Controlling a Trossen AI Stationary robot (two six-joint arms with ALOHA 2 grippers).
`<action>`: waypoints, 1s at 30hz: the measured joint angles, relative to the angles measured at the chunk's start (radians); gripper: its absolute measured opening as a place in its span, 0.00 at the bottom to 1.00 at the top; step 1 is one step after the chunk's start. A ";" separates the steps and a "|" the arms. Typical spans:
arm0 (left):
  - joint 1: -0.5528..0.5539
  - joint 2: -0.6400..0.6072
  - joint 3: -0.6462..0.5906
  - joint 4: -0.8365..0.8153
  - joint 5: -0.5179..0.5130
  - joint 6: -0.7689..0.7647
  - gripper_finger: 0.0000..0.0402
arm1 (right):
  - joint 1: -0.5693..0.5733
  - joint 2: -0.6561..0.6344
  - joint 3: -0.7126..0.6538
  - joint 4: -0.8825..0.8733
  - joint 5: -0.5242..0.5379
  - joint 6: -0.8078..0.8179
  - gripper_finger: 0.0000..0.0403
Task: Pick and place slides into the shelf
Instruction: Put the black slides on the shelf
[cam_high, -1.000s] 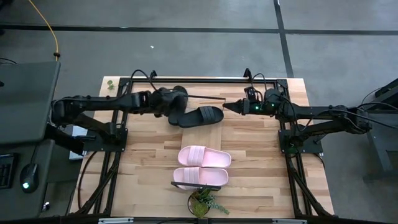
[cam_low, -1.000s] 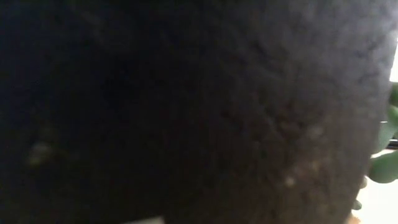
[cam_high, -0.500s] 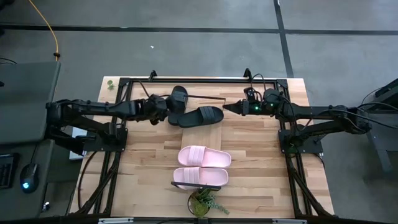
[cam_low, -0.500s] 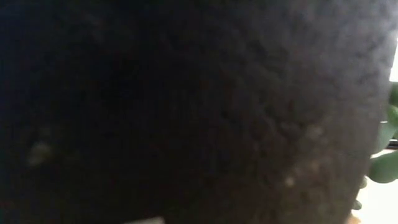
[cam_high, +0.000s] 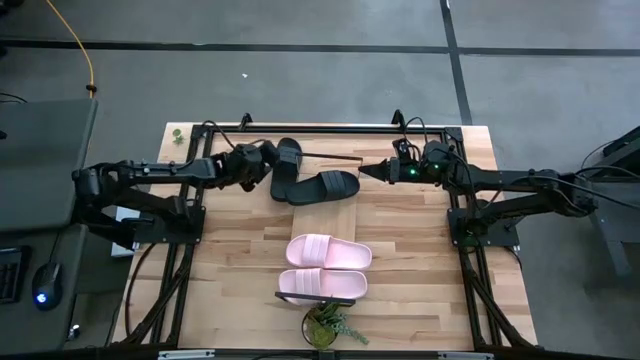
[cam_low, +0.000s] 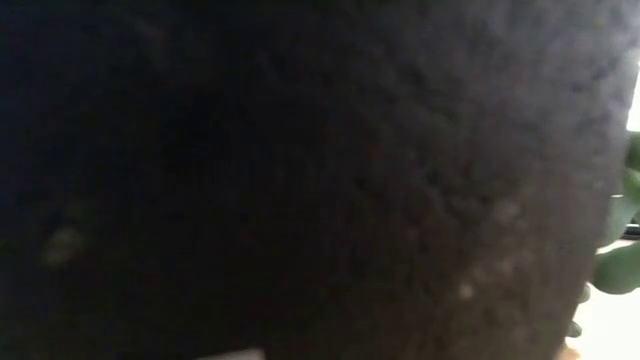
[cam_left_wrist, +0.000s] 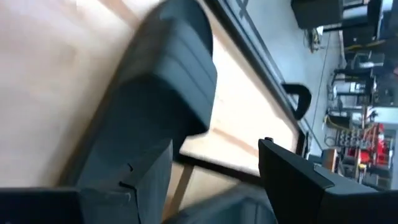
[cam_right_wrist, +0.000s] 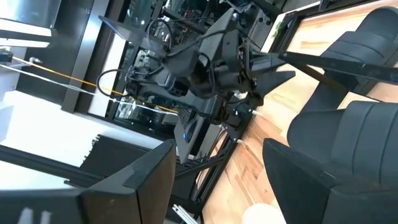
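High view is showing the left gripper (cam_high: 262, 162) pulling back toward nine o'clock, its fingers spread wide and holding nothing, leaving one black slide (cam_high: 286, 164) lying on the shelf (cam_high: 340, 157) beside the second black slide (cam_high: 325, 187). Right gripper (cam_high: 372, 172) is still waiting at three o'clock, fingers parted and empty. Pink slides (cam_high: 328, 252) are lying toward six o'clock.

Dark arms (cam_high: 150, 172), black cables, green wrist lights.
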 joint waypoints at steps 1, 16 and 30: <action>0.018 0.000 0.000 0.005 0.014 0.009 0.55 | -0.002 0.000 0.000 0.000 0.000 0.000 0.57; 0.102 0.141 0.000 0.127 0.144 0.040 0.55 | -0.008 0.000 0.000 0.004 -0.009 0.027 0.57; 0.103 0.230 0.000 0.209 0.097 -0.008 0.55 | -0.007 0.000 0.000 0.004 -0.035 0.057 0.57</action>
